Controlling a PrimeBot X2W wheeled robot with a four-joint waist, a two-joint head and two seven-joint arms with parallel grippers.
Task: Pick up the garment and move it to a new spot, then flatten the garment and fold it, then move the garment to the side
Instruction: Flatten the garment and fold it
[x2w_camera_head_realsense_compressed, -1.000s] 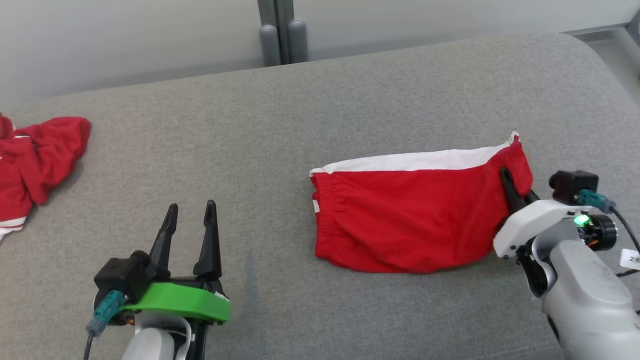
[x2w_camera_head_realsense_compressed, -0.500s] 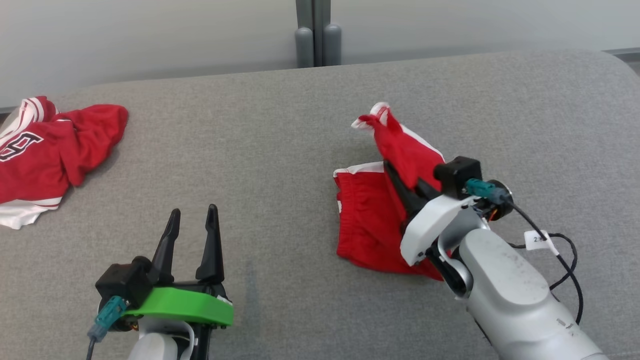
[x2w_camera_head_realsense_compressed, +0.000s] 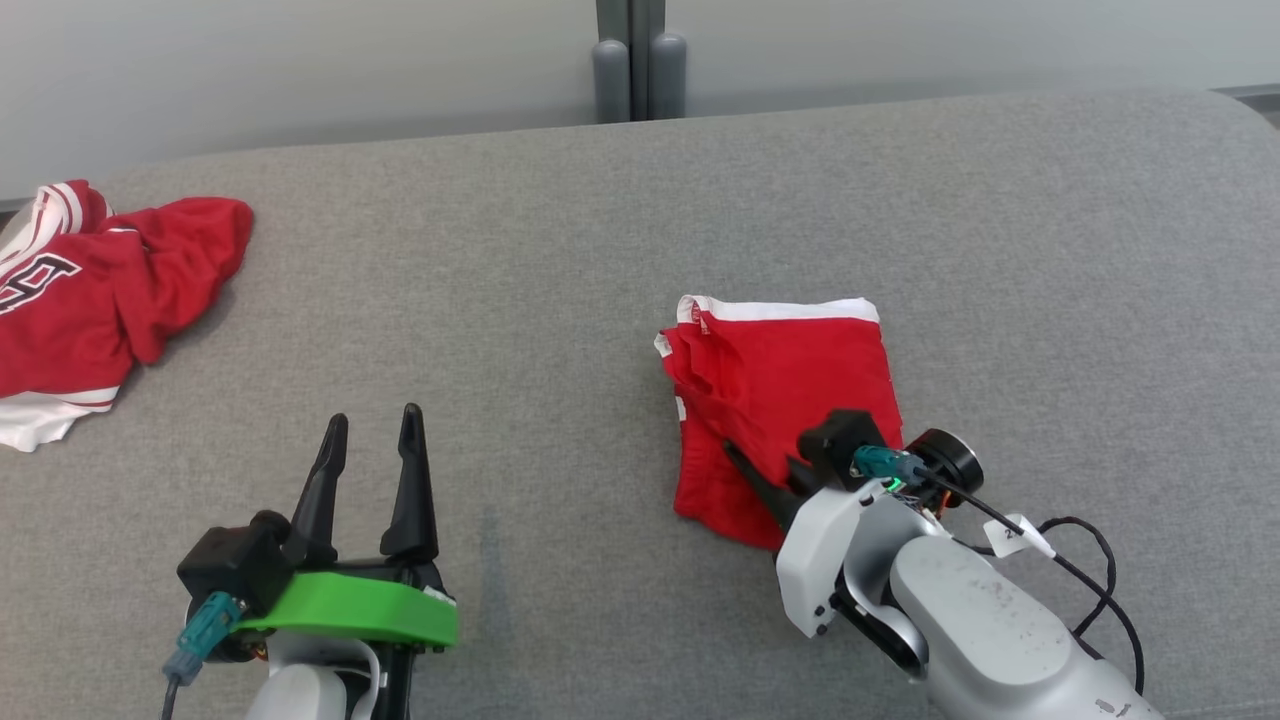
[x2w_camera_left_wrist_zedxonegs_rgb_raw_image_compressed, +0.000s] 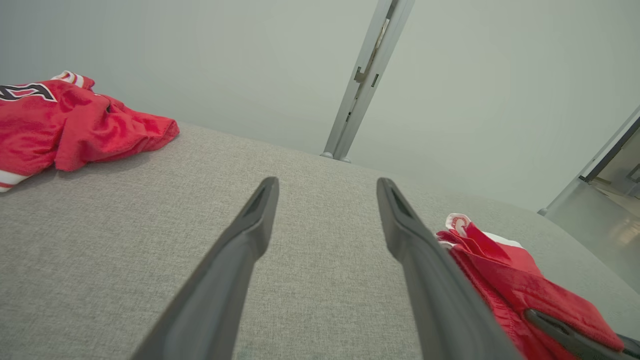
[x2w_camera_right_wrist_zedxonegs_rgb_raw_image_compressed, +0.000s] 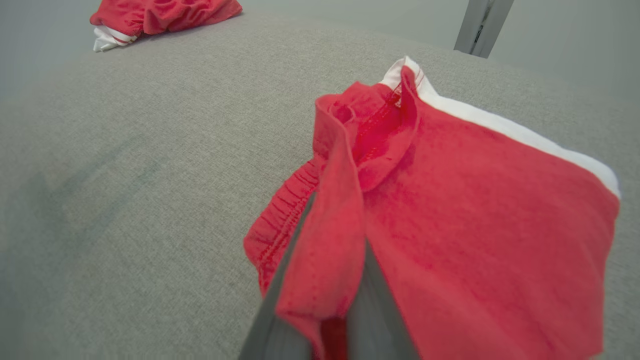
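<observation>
Right gripper (x2w_camera_head_realsense_compressed: 745, 462) clamped a fold of the red white-trimmed fabric shorts (x2w_camera_head_realsense_compressed: 790, 370); left gripper (x2w_camera_head_realsense_compressed: 373, 418) hung wide open over grey upholstered cushion (x2w_camera_head_realsense_compressed: 500, 300).

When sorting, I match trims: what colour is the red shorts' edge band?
White fabric edge band, clearest in right wrist view.

the garment (x2w_camera_head_realsense_compressed: 790, 370) is a pair of red shorts with a white band along the far edge and a gathered elastic waistband on its left side. it lies doubled over on itself in a rough rectangle on the grey upholstered surface (x2w_camera_head_realsense_compressed: 560, 300), right of the middle in the head view. its upper layer is rumpled near the far left corner, where the hem curls up. at the near edge, a ridge of the red cloth is lifted and pinched between the fingers of the right claw (x2w_camera_head_realsense_compressed: 760, 478).
</observation>
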